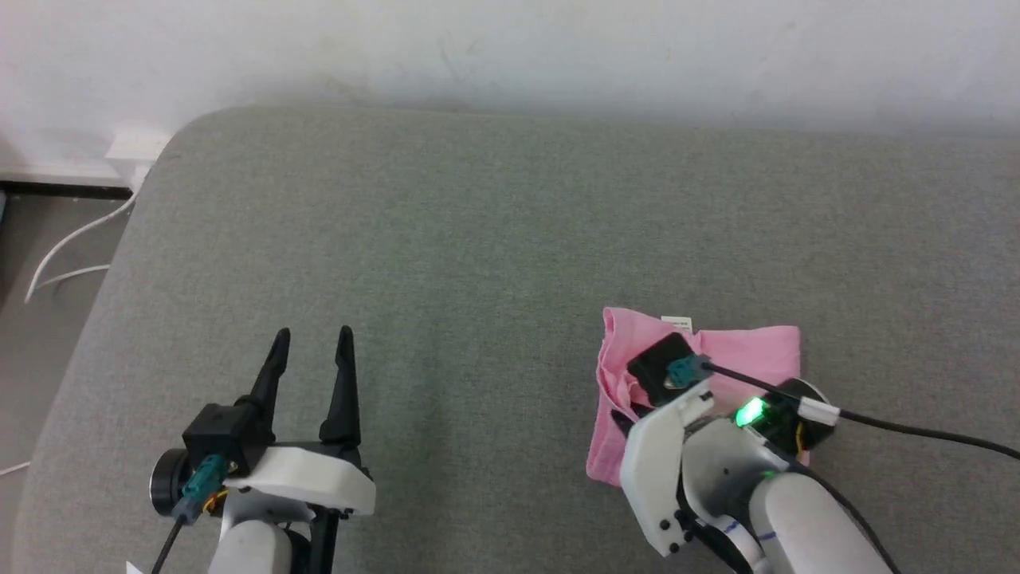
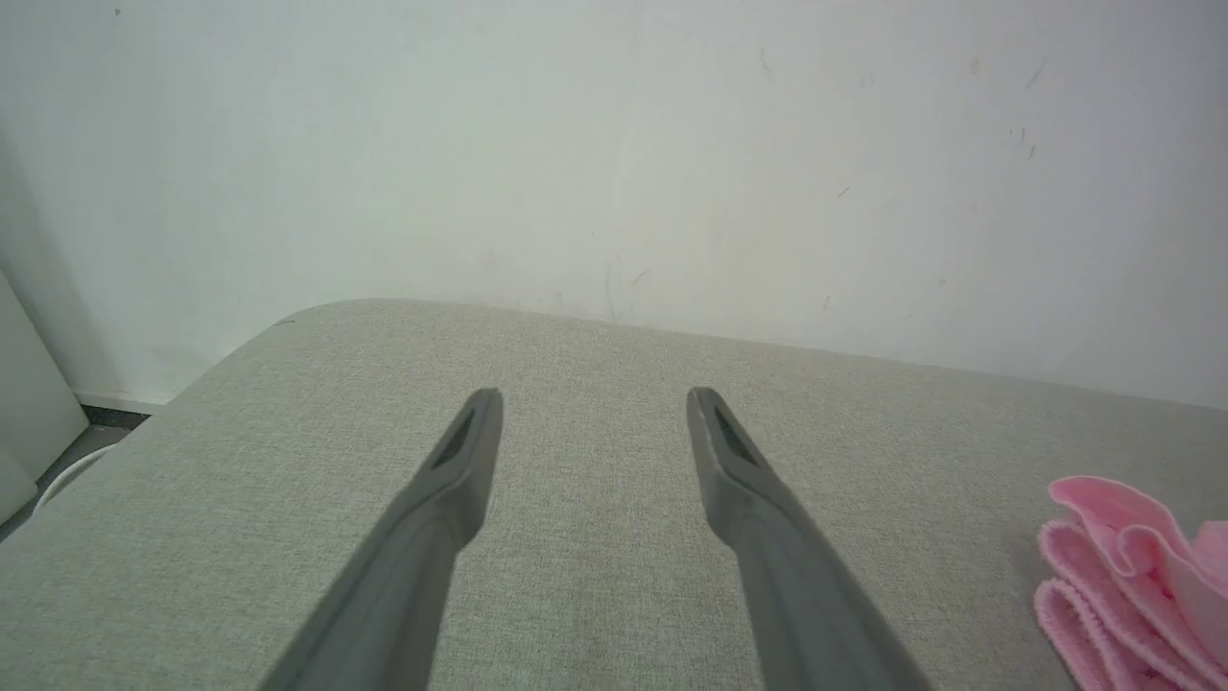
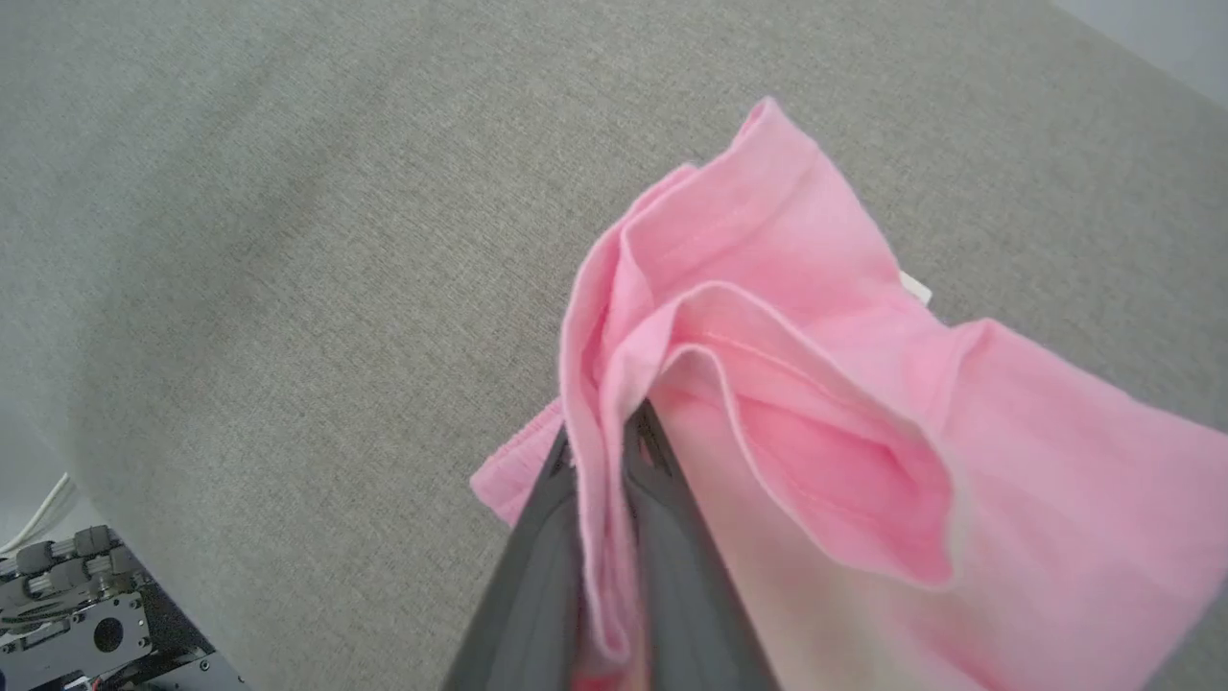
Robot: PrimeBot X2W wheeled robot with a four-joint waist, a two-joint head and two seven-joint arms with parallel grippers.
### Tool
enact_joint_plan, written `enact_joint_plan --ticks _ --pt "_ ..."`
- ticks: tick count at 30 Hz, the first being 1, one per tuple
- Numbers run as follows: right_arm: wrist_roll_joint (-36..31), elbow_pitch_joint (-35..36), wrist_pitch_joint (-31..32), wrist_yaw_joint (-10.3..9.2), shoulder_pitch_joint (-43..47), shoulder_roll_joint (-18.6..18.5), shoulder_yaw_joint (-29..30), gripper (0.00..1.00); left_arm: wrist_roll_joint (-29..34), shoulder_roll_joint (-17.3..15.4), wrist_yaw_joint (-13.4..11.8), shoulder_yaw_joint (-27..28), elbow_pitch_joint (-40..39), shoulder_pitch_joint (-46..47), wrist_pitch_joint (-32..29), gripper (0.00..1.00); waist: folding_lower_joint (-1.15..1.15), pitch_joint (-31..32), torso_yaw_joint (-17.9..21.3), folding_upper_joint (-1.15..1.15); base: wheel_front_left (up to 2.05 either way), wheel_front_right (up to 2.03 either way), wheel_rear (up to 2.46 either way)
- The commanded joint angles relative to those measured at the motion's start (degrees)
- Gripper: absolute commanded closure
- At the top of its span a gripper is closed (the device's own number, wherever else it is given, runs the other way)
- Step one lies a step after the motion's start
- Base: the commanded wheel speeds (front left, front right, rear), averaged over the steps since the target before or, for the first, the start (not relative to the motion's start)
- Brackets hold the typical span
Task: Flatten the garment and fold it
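Note:
The garment [image 1: 757, 351] is a pink bundle of folded fabric lying at the right of the grey padded surface [image 1: 478, 239], with its white label [image 1: 677, 322] at the far edge. My right gripper [image 3: 604, 432] comes down on its left side. In the right wrist view the two fingers stand close together with a raised fold of the garment [image 3: 767, 288] pinched between them. My left gripper [image 1: 312, 339] hovers open over bare grey surface at the lower left, well clear of the cloth. The left wrist view shows its spread fingers [image 2: 593, 398] and the garment's edge [image 2: 1122, 576] at the lower right.
A white wall [image 1: 510, 48] runs along the far edge of the surface. The surface has a rounded corner at the far left, beyond which white cables [image 1: 72, 247] and a white socket [image 1: 131, 147] lie on the floor. My right arm's black cable [image 1: 916, 430] trails right.

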State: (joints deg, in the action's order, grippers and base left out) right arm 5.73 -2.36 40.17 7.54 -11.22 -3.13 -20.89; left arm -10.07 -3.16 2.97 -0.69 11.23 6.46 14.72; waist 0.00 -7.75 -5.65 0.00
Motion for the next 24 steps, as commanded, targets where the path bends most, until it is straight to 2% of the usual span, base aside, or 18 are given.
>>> enact_joint_plan --ticks 1,5,9,13,16,20,24 --pt "0.2 -1.0 -0.8 -0.05 -2.2 -0.5 -1.1 0.00 0.0 0.2 0.3 -0.1 0.3 1.0 0.3 0.00 0.00 -0.5 -0.6 0.00 0.00 0.00 0.00" --pt "0.4 -1.8 -2.8 -0.05 -4.8 -1.7 -2.5 0.00 -0.1 0.3 0.3 0.0 0.6 1.0 0.3 0.00 0.00 -0.5 -0.8 0.00 0.00 0.00 0.00" --pt "1.5 -0.9 -8.2 -0.05 -7.4 -2.1 -2.5 0.00 -0.4 0.3 0.2 0.1 1.0 0.7 0.3 0.00 0.00 0.1 -0.5 0.00 0.00 0.00 0.00" --pt "3.7 1.5 -14.7 -0.05 -7.6 -1.3 0.3 0.00 -0.5 0.3 0.0 0.0 1.1 0.2 0.3 0.00 0.00 1.1 0.1 0.00 0.00 0.00 0.00" --pt "5.5 3.9 -19.4 -0.05 -5.8 -0.5 5.0 0.00 -0.4 0.3 0.1 -0.2 1.0 0.1 0.3 0.00 0.00 1.8 0.5 0.00 0.00 0.00 0.00" --pt "7.8 7.0 -25.5 -0.05 -0.7 0.1 15.5 0.00 -0.3 0.3 0.0 -0.3 0.4 -0.4 0.3 0.00 0.00 2.6 1.0 0.00 0.00 0.00 0.00" --pt "11.9 5.6 -28.9 -0.05 5.3 0.2 24.7 0.00 -0.1 0.3 -0.1 0.0 -0.2 -0.8 0.3 0.00 0.00 2.8 1.6 0.00 0.00 0.00 0.00"
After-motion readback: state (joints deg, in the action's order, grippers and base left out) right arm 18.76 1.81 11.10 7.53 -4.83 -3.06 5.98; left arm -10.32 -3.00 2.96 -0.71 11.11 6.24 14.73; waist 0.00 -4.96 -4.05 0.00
